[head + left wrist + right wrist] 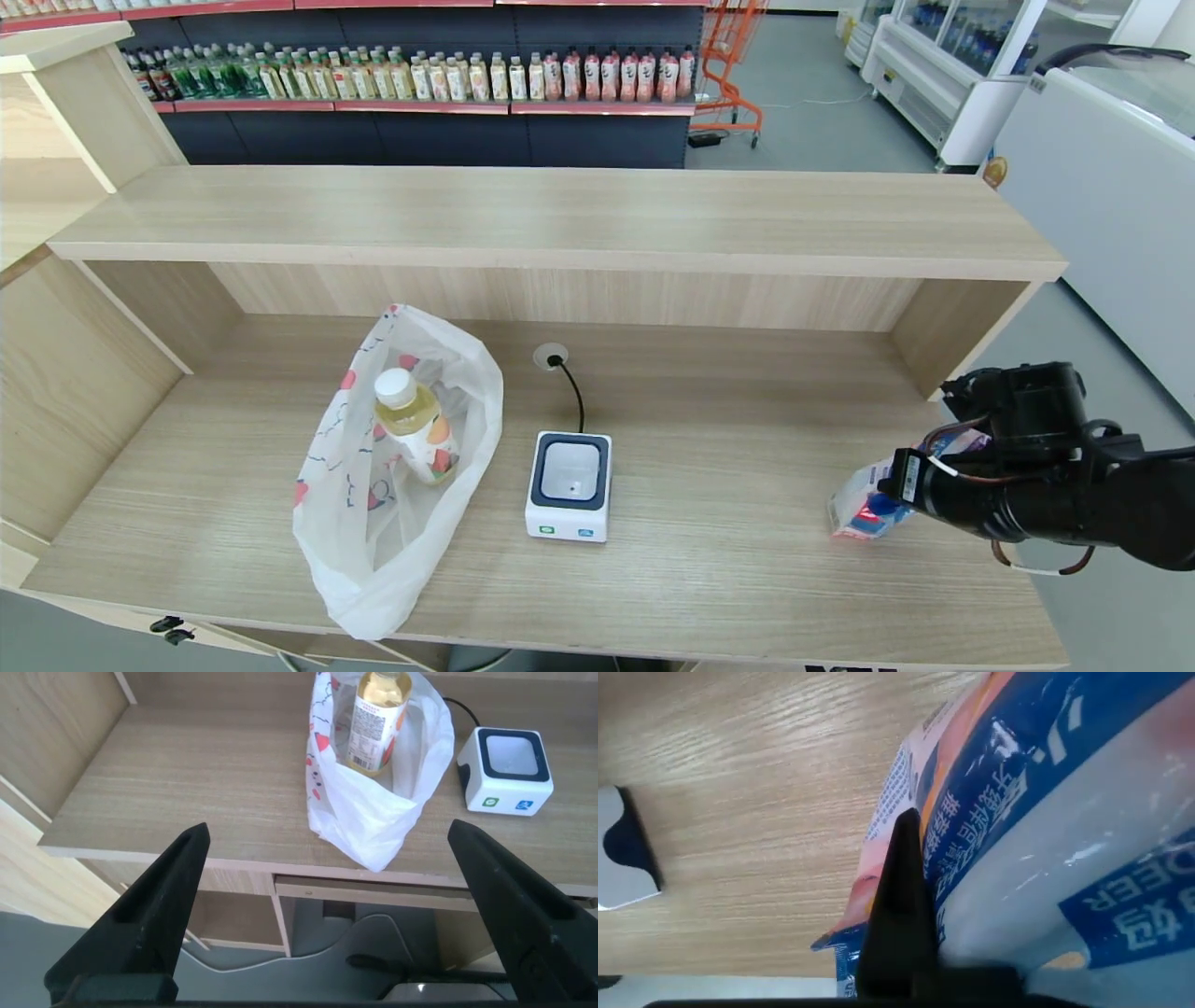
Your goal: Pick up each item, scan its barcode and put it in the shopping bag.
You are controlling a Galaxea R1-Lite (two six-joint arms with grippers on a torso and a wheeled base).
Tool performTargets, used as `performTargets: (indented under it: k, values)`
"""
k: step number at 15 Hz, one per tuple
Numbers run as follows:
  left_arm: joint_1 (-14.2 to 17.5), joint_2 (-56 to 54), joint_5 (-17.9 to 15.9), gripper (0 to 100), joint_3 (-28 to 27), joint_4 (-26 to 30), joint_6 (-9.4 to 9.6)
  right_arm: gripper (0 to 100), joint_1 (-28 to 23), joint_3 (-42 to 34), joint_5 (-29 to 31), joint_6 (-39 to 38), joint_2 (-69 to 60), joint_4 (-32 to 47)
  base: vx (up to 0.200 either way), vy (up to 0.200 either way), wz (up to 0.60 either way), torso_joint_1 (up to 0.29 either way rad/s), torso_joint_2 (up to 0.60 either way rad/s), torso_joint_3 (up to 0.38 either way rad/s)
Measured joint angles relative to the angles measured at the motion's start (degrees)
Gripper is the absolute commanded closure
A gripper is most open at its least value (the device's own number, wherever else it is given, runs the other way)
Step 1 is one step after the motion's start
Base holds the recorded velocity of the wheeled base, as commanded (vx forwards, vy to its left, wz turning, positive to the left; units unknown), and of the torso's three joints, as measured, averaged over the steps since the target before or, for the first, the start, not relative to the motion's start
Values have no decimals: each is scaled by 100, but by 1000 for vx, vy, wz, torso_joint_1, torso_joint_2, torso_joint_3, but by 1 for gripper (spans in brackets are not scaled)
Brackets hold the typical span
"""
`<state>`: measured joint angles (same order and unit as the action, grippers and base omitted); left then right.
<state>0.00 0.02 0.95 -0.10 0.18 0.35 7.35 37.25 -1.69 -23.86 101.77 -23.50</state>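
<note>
Wooden counter (709,560), right end: dental floss packet (864,509) clamped between right jaws; left jaws spread wide.

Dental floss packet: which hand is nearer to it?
Right. The right hand is at the packet; the left hand sits off the counter's front edge facing the shopping bag, beyond the scanner.

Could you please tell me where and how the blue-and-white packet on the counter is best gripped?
Probably across its middle, coming down from above on the robot's right. The packet seems to lie low on the counter, right of the scanner, so a top-down pinch across its width looks easiest.
</note>
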Motion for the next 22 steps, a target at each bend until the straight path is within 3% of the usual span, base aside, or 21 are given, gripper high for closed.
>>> performTargets:
  k: [3,4,8,10,13,16,22]
  values:
    - [0,0,0,0,0,0,-2,100,30,-22,-88,547,-102,-222,0,0,0,0,0,0]
    - [0,0,-2,0,0,0,0,100,41,-21,-440,864,-166,-422,0,0,0,0,0,0]
    - [0,0,0,0,0,0,0,100,-102,-22,-2675,2612,-610,-635,0,0,0,0,0,0]
    - [0,0,0,0,0,-2,-2,100,-232,-32,-4379,3144,-922,-635,0,0,0,0,0,0]
    - [0,0,0,0,0,0,0,100,-289,37,-5833,2755,-1593,-450,0,0,0,0,0,0]
    - [0,0,0,0,0,0,0,100,130,224,-6044,1517,-2231,-173,0,0,0,0,0,0]
    - [0,0,0,0,0,0,0,100,863,191,-6082,1393,-2693,312,0,0,0,0,0,0]
